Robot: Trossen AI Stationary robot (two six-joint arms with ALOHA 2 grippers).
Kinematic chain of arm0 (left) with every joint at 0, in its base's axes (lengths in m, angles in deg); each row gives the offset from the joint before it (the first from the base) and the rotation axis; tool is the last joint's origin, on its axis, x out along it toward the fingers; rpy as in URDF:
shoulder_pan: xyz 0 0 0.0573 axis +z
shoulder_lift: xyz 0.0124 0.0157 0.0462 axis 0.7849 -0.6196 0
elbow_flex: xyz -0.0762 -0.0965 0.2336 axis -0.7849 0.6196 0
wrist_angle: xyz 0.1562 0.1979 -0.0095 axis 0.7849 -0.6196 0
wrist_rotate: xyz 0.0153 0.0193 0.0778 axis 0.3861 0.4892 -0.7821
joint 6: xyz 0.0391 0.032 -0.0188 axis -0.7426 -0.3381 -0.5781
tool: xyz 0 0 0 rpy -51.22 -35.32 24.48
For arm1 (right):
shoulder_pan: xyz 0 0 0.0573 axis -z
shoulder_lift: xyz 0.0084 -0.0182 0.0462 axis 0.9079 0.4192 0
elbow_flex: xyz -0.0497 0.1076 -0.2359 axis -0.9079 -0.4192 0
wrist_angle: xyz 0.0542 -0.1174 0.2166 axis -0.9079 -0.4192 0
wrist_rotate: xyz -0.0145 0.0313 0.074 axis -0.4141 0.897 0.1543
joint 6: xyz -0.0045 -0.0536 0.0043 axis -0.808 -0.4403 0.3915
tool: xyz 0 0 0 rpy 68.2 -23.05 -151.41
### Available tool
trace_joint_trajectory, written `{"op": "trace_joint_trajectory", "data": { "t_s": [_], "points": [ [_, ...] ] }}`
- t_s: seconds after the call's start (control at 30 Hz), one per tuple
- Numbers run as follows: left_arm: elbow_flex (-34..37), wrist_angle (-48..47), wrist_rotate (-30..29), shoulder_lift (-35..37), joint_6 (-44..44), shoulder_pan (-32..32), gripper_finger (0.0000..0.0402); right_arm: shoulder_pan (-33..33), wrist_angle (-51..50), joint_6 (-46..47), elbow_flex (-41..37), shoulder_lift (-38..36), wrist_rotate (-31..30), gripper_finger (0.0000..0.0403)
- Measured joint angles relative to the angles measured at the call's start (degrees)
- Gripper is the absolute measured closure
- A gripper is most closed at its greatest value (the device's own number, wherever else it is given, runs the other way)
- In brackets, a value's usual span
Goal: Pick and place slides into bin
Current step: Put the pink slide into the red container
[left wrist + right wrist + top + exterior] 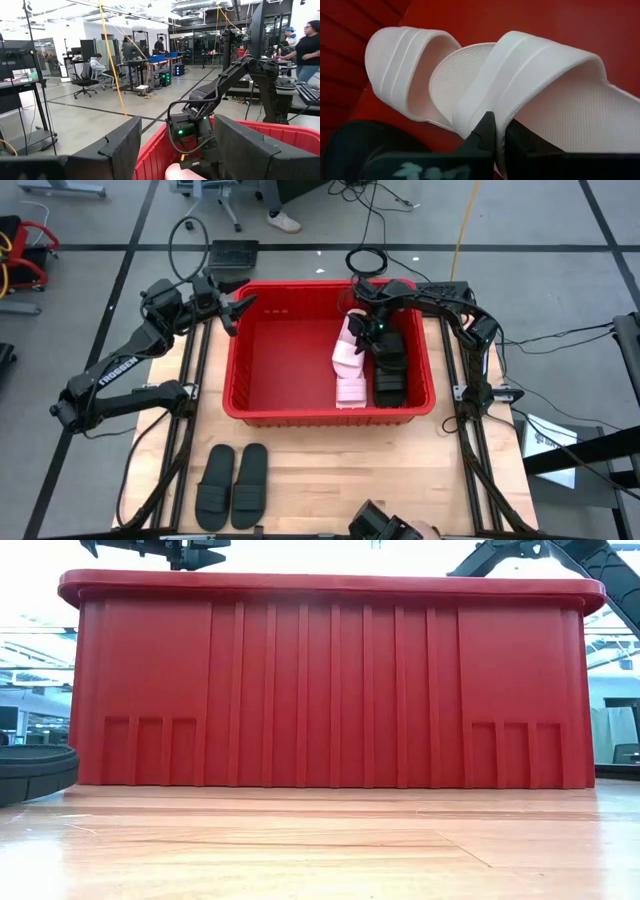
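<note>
Slides: two pale ones [350, 360] and two black [389, 370] lie in the bin [240, 365]; a black pair [232, 483] waits near the table's front edge. Right gripper [495, 131] pinches a pale strap; lifting unreleased could drag it out. Left gripper [240, 308] hovers open at the bin's rim.

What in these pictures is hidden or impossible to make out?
- Low view: the bin wall hides everything inside.
- High view: the right hand covers part of the pale slides, so its grip is unclear.
- Low view: a black slide is cut off by the edge.
- Right wrist view: too close to show more than part of the bin's other contents.
</note>
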Motion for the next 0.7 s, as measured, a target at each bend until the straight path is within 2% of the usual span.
{"op": "trace_joint_trajectory", "data": {
  "t_s": [0.13, 0.37, 0.6, 0.7],
  "points": [
    [0.0, 0.0, 0.0, 0.0, 0.04, -0.01, 0.0149, -0.11, -0.06, -0.35, 0.01, 0.0, -0.8, 0.0401],
    [0.0, 0.0, 0.0, 0.0, 0.23, 0.0, 0.0149, -0.18, 3.35, 5.84, -0.05, 0.09, -2.61, 0.0387],
    [0.0, -1.03, -0.01, 0.0, 0.02, -0.02, 0.0149, -0.24, 5.51, 8.31, -0.12, 0.13, -3.58, 0.0337],
    [0.0, -1.26, -0.02, 0.0, 0.0, 0.0, 0.0149, -0.29, 5.59, 10.41, -0.12, 0.13, -6.52, 0.0306]
  ]
}}
